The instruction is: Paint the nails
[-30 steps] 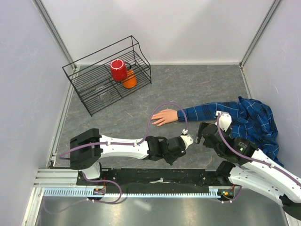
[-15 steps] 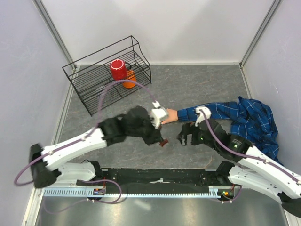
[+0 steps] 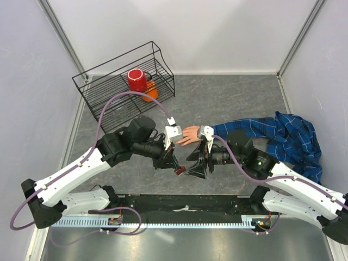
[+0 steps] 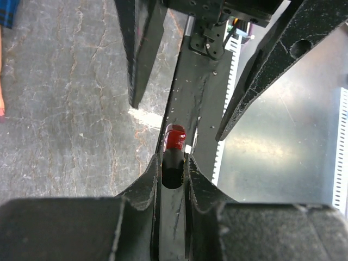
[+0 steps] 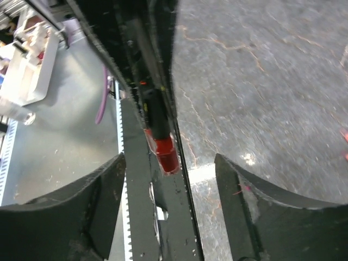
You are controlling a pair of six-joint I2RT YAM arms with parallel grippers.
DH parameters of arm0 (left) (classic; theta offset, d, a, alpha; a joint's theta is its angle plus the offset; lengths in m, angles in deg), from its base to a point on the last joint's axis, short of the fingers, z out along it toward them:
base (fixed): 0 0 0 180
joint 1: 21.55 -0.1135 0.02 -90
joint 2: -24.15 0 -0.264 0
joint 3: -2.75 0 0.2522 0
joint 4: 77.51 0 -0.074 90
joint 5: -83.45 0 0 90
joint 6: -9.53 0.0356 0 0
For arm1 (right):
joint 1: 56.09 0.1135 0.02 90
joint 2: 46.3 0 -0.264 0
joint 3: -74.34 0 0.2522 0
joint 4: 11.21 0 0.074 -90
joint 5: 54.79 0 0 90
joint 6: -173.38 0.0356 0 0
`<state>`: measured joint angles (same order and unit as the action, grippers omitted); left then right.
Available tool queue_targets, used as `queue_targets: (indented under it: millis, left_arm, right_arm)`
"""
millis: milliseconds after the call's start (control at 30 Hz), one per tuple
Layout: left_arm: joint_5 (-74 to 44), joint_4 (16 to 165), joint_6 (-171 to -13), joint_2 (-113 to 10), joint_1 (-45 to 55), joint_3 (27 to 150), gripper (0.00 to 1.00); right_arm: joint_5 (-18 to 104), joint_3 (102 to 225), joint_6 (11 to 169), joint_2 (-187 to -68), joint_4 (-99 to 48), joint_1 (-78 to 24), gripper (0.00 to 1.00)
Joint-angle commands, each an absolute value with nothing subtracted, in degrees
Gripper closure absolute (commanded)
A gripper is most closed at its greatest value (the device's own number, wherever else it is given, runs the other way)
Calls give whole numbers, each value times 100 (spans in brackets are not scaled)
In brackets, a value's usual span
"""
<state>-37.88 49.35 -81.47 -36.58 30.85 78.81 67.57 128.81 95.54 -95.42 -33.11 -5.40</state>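
On the table (image 3: 228,98) in the top view, the hand (image 3: 190,134) lies with its long axis left-right, nails (image 3: 179,140) pointing left; left wrist view: left gripper (image 4: 172,165) clamps the bottle (image 4: 175,137); right wrist view: right gripper (image 5: 168,163) gapes wide, empty.

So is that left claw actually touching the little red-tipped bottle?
Touching. The left wrist view shows the left gripper with its two fingers pressed against both sides of the polish bottle.

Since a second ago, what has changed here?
The left arm lifted and its left end effector moved left, shut on the polish bottle. The right end effector followed left, open, now facing it. The fake hand and plaid shirt stayed put.
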Motion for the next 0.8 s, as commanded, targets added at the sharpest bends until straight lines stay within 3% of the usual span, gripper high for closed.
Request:
queue_targets:
  millis: [0,200,367,567,767]
  left_arm:
    - [-4153,4970,-7898,-3579,2986,8173,98]
    - [-4171,5076,-7995,-3649,2951,8252,98]
    - [-4162,5225,-8143,-3658,2933,8269,98]
    - [-4267,5383,-8232,-3693,2916,8217,98]
    - [-4355,5551,-8320,-3693,2916,8199,98]
  right_arm:
    - [7475,12731,9445,-9525,-2542,-529,31]
    - [7511,12607,9656,-9657,-2172,-503,47]
    - [7415,12554,9727,-9719,-2066,-450,46]
    - [7511,12467,9858,-9789,-1812,-415,55]
    - [7555,12379,9929,-9833,-1636,-415,55]
